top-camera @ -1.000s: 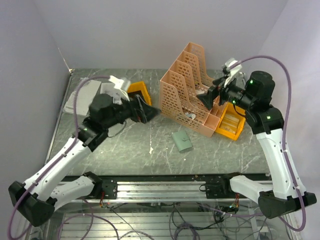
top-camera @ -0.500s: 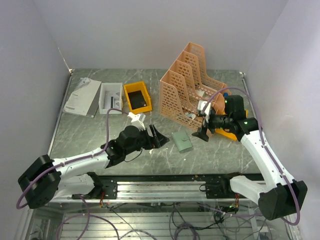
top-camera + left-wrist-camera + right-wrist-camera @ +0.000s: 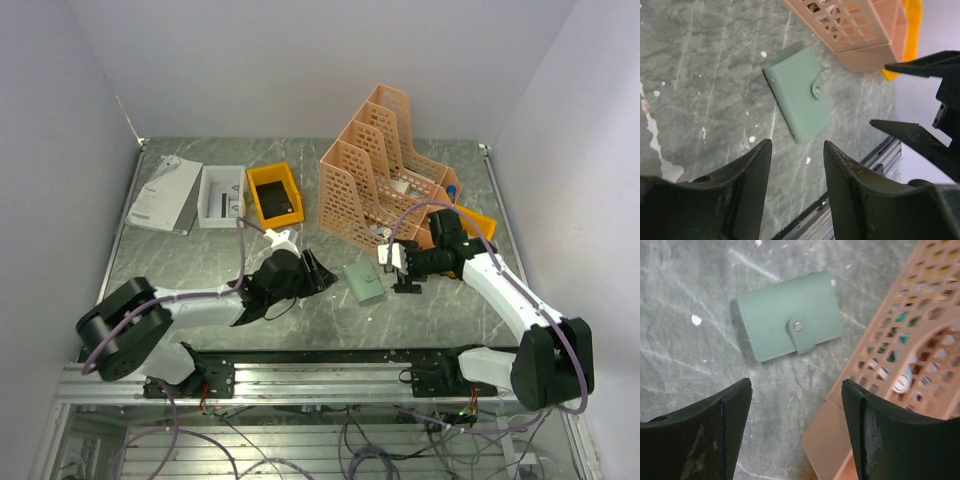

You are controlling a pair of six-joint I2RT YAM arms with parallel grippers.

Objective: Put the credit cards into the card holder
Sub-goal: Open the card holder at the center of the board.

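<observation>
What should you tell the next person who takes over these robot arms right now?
Left pincer: open, empty, hanging just left of the card holder.
Right pincer: open, empty, just right of it.
Card holder: lying flat on the table, snapped shut, between both pincers, in front of the peach file rack.
Credit cards: none can be made out in these views.
Done: nothing yet.
Left: open the holder, find the cards, slide them in.
</observation>
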